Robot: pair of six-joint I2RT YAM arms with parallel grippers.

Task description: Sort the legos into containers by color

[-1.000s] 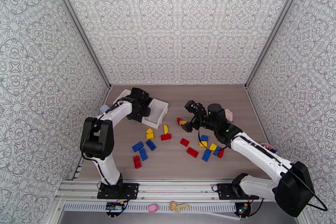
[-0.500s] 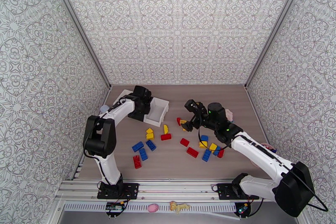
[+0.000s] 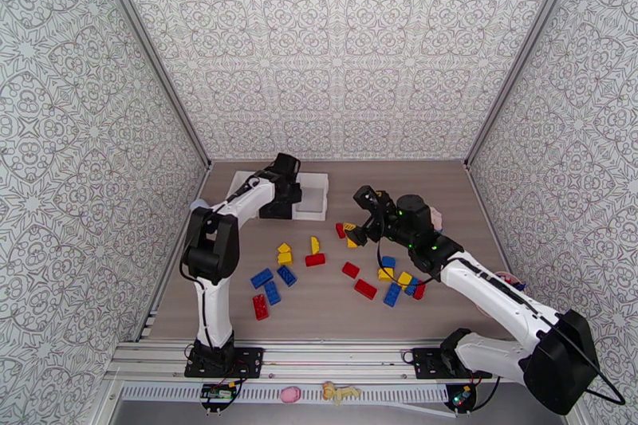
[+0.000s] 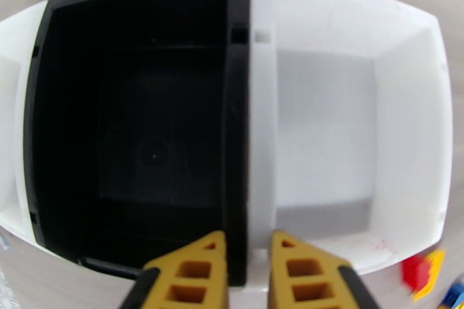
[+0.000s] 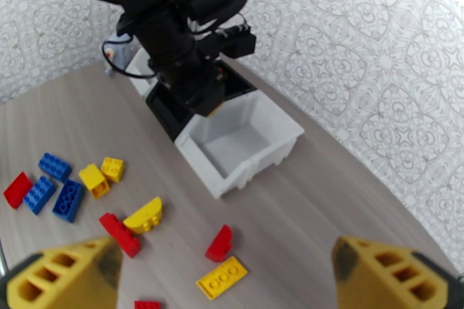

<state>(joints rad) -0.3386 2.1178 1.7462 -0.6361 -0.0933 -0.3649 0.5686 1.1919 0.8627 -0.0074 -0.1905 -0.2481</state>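
smooth bins (image 4: 261, 130), studded bricks (image 5: 142, 215)
left gripper (image 4: 250, 246) clamps the bins' joined walls; right gripper (image 5: 226, 255) gapes wide, bricks ahead of its jaws.

Patterned pale walls (image 3: 335, 44) around a wood-grain tabletop (image 3: 335, 315)

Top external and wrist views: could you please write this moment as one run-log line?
left gripper: pinching bins at black/white shared wall | right gripper: open, empty, over legos | black and adjoining white bin: empty
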